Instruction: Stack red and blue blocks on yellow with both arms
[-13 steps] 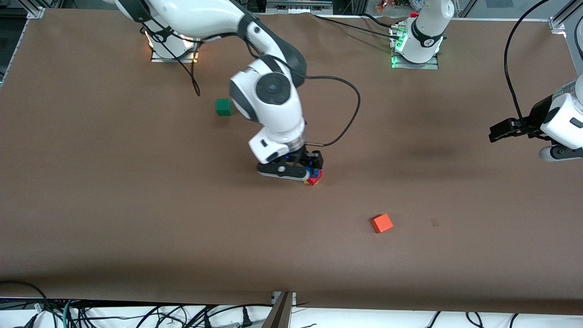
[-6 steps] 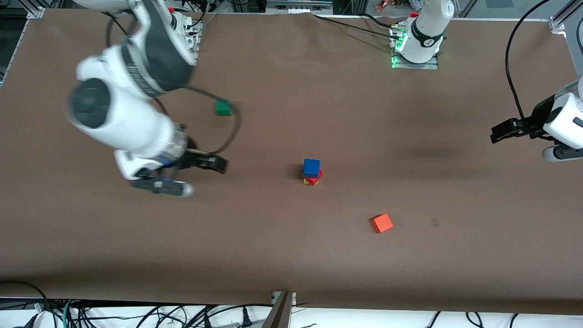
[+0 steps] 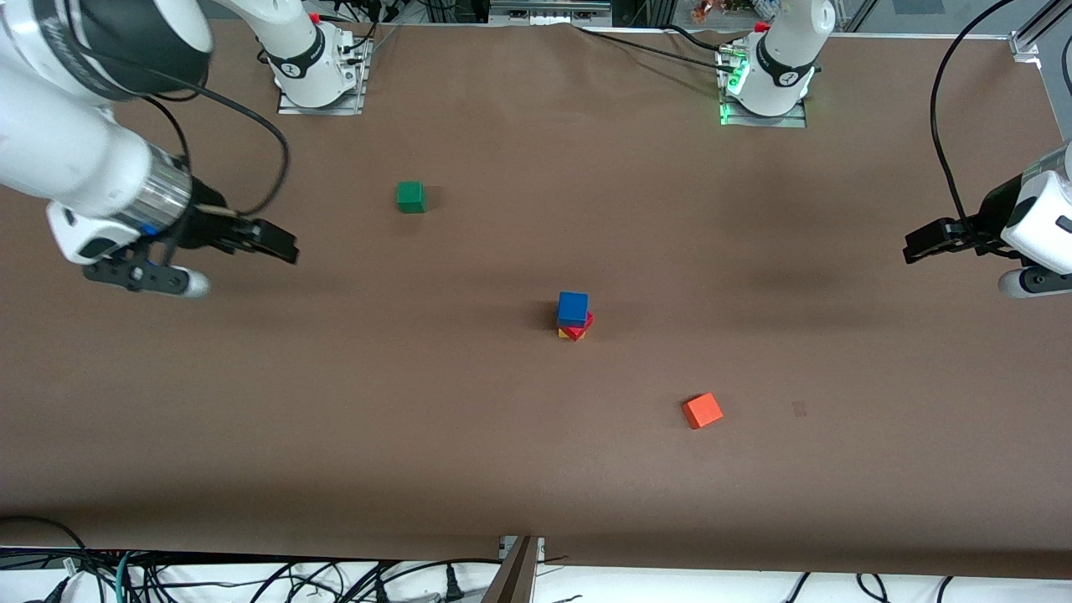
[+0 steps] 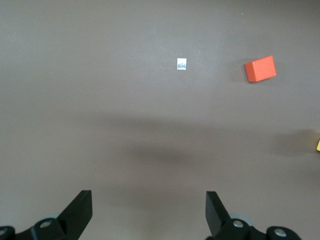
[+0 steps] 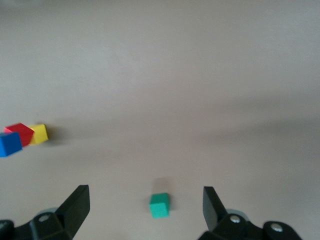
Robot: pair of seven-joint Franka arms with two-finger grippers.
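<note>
The blue block (image 3: 573, 307) sits on the red block (image 3: 584, 326), which sits turned on the yellow cube (image 3: 562, 333) near the table's middle. The stack also shows in the right wrist view: blue (image 5: 10, 143), red (image 5: 20, 133), yellow (image 5: 39, 133). My right gripper (image 3: 280, 244) is open and empty, up in the air over bare table toward the right arm's end; its own view (image 5: 145, 205) shows the jaws wide apart. My left gripper (image 3: 919, 243) is open and empty over the left arm's end, jaws wide in its own view (image 4: 148, 210), and that arm waits.
A green cube (image 3: 410, 197) lies farther from the front camera than the stack, and shows on the table below the right gripper (image 5: 159, 205). An orange cube (image 3: 702, 410) lies nearer, toward the left arm's end (image 4: 260, 68). A small pale mark (image 4: 182, 64) is on the table.
My right gripper left the blue block on the stack, then rose and swung away toward the right arm's end of the table. The stack stayed put. The left arm barely moved.
</note>
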